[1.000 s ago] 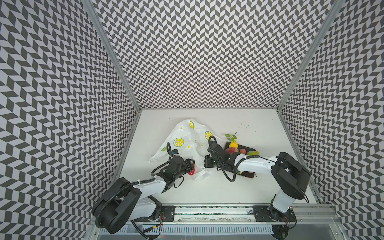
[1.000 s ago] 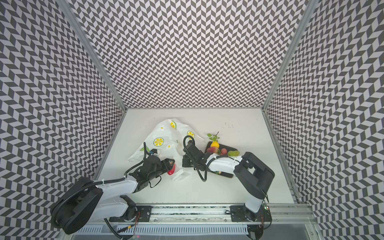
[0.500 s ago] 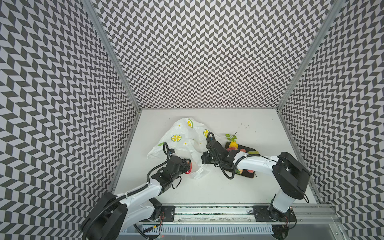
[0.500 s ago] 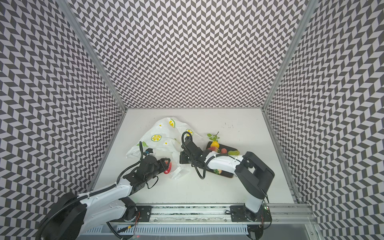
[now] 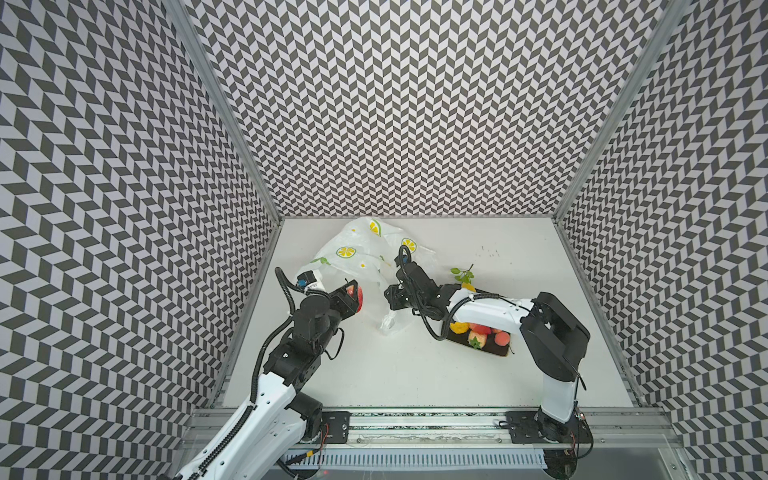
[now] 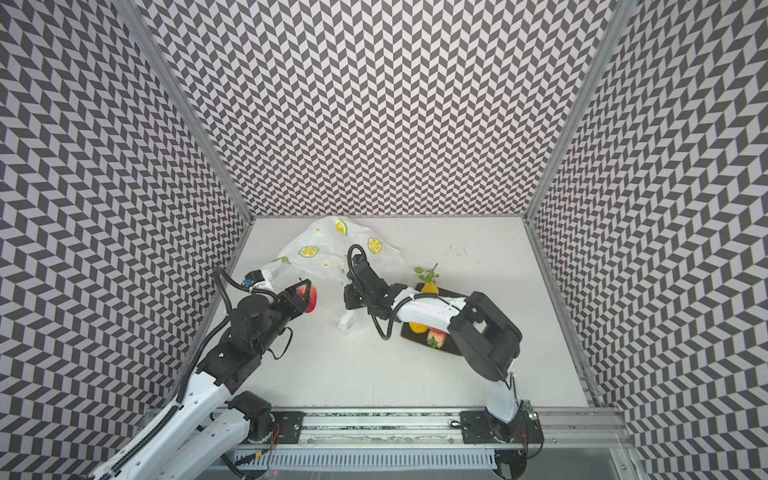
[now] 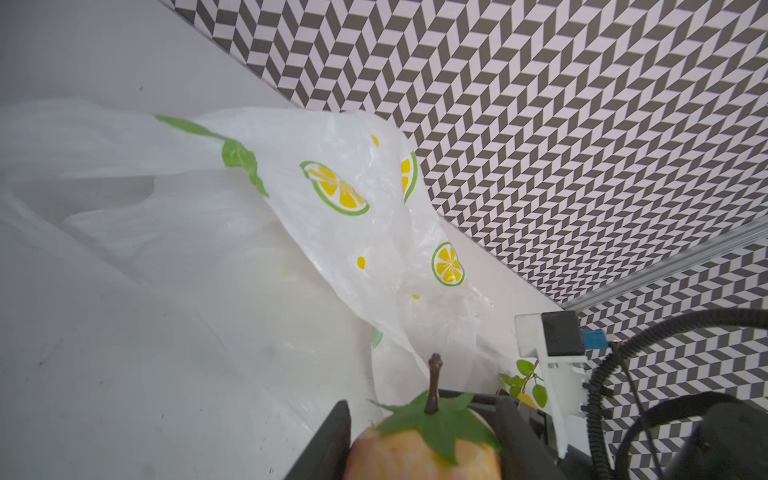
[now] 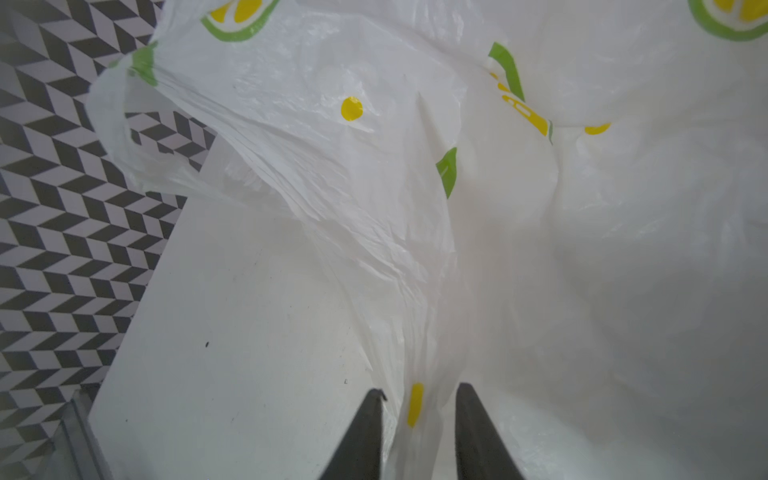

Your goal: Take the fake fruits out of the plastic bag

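In a top view our left gripper [image 5: 354,296] clamps a glossy pinkish-red plastic peach [image 5: 360,300], just short of the translucent white lemon-print bag [image 5: 353,249]. The left wrist view shows it wedged between the jaws; in the right wrist view, our right gripper [image 8: 419,390] stands part-open, bag film loose between its jaws.

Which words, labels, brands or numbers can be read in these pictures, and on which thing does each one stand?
No text can be read anywhere.
plastic bag: only printed lemon slices and green leaves, no letters.
peach: no sticker visible.
small blue part on the left arm's camera: too small to tell whether it carries writing.
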Robot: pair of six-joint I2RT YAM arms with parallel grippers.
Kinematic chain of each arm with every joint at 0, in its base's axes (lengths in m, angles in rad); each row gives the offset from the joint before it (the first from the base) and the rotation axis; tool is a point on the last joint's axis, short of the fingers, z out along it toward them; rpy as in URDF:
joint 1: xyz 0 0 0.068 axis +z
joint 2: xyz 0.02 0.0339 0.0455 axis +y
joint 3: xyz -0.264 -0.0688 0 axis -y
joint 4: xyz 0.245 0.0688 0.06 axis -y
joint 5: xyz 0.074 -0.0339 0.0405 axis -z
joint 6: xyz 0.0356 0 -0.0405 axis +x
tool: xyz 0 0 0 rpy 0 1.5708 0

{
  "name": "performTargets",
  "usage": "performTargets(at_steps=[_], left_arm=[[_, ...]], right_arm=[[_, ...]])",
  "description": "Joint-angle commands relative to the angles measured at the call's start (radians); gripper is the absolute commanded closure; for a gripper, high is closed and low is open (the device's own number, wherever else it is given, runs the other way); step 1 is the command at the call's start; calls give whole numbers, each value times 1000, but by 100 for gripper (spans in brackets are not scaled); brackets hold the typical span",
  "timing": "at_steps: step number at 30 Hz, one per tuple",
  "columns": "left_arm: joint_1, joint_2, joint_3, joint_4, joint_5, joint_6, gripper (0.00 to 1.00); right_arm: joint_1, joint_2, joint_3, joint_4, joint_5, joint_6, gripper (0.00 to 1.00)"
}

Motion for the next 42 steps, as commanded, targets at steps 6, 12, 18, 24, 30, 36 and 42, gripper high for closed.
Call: performTargets(at_steps=[6,12,18,24,30,36,42], left_arm=[[6,61,74,5,214,30,68],[-132,131,127,49,182,23,68],[-347,338,245,114,128,50,68],[-514,636,441,135,97,124,67],[-571,904,650,119,114,178,67],[-584,1132,870,60,151,218,67],[-588,1314,1060,-18,159,248,67]], right_arm=[[-61,-286,-84,-10,41,-84,28],[-156,-600,-263,-95,76,-83,27],[-188,-957,-385,-259,211,-81,27],[-189,-1156,-399,-409,260,-53,27],[-190,-1269,-409,-482,316,-22,27],[-189,-1350,-426,-514,330,7,28],[-189,-1385,-427,-524,324,13,28]])
